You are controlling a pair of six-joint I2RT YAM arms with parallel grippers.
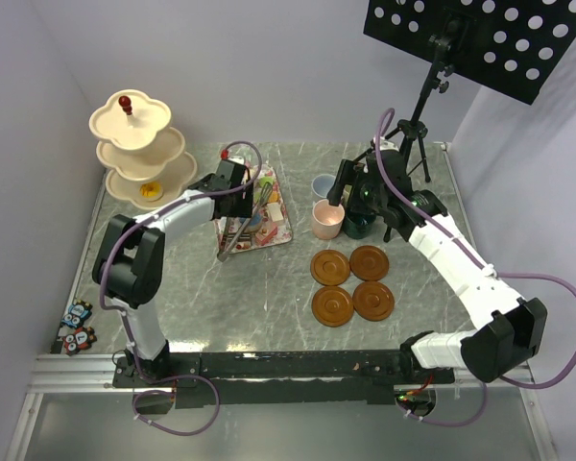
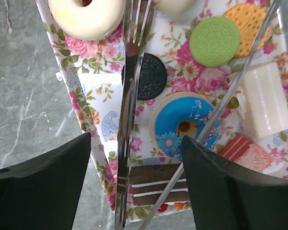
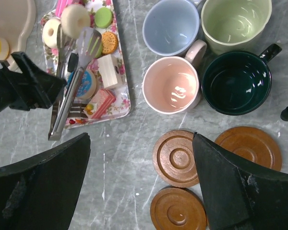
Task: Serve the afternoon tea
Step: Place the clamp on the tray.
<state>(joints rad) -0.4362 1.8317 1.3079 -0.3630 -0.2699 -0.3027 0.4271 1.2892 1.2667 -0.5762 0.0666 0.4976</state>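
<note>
The left gripper (image 2: 137, 139) hangs with its jaws wide apart over the near end of the floral tray (image 2: 93, 103). The metal tongs (image 2: 127, 120) run between its fingers, perhaps brushing one, with the hinge near and the tips far. Under the gripper a brown layered cake slice (image 2: 156, 184) lies with its long axis left to right, and a blue doughnut (image 2: 180, 124) sits just beyond it.

The right gripper (image 3: 140, 139) is spread open with nothing in it, above the brown saucers (image 3: 175, 158). Beyond them stand the pink mug (image 3: 172, 86) and, to its right, the dark green mug (image 3: 236, 81), both handles pointing far-right. The cream stand (image 1: 139, 144) is at the far left.
</note>
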